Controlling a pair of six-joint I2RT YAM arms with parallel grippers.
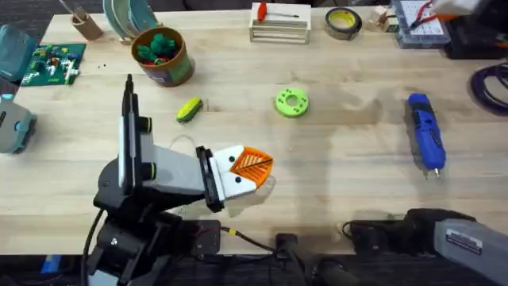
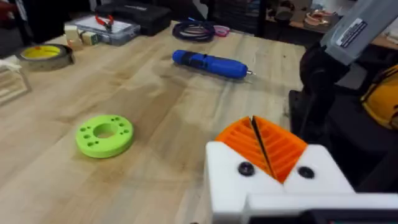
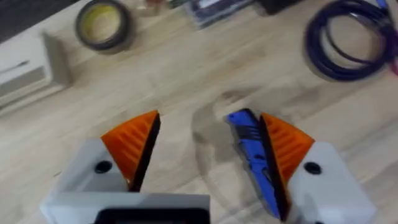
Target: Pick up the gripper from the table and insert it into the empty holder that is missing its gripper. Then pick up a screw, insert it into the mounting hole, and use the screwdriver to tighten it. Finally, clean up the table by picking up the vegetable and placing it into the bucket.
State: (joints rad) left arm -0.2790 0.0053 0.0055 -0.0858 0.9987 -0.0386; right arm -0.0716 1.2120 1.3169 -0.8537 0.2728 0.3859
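Pale wooden desk, scattered with tools and toy pieces. Left hand low over the desk at about 6 o'clock of centre, orange pads pressed together, nothing between them. Right hand spread apart over the blue screwdriver, both orange pads well away from the blue body, not clamped on it. Screwdriver lying at 3 o'clock on the desk, dark tip toward the near edge. Yellow-green vegetable at 10 o'clock of the left hand, loose on the wood. Brown bucket at 11 o'clock, dark green pieces inside. Bright-green ring disc mid-desk, between vegetable and screwdriver. Yellow tape roll at the far edge, 1 o'clock.
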